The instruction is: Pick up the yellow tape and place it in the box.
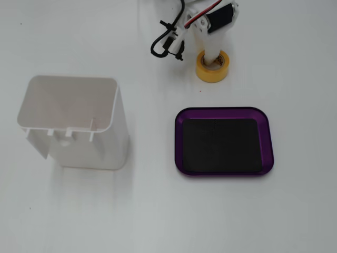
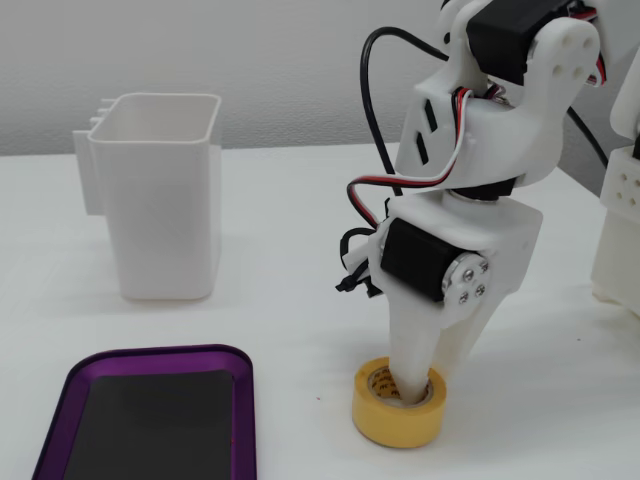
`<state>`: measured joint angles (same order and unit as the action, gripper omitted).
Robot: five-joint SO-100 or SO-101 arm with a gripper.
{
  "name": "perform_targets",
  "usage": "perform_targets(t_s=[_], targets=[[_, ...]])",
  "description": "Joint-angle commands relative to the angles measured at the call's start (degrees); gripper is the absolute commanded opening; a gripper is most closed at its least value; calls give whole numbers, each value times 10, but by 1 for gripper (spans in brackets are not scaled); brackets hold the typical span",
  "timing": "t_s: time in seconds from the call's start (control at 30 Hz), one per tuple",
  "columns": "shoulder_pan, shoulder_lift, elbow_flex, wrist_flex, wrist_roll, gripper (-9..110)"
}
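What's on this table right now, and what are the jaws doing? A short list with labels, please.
surface: white table
tape: yellow tape resting on the table
jaws: gripper with one finger down inside the roll's hole, the other outside its wall, closed on the wall
tray: purple box with black liner, nothing in it
other: tall white container, open top, standing left of the box in the top-down fixed view

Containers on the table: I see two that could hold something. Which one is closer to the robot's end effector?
The shallow purple tray, just below the end effector and yellow tape roll in a fixed view. The tall white container sits farther off to the left.
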<state>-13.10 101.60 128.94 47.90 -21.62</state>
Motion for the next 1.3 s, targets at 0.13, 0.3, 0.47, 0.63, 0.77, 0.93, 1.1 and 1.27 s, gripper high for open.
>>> perform_targets(t_s=[0.13,0.3,0.47,0.63,0.77,0.93,1.1,1.27], targets=[[1,67,-82,18,63,-1],[4,156,-140,-17,118,-1],[36,174,-145,-110,130,0],[59,75,-205,-171,131,0],[59,-57,-302,-152,131,0],[57,-146,-369,-106,131,0],[64,-164,-367,-105,125,0],[69,-164,-366,-78,124,0]])
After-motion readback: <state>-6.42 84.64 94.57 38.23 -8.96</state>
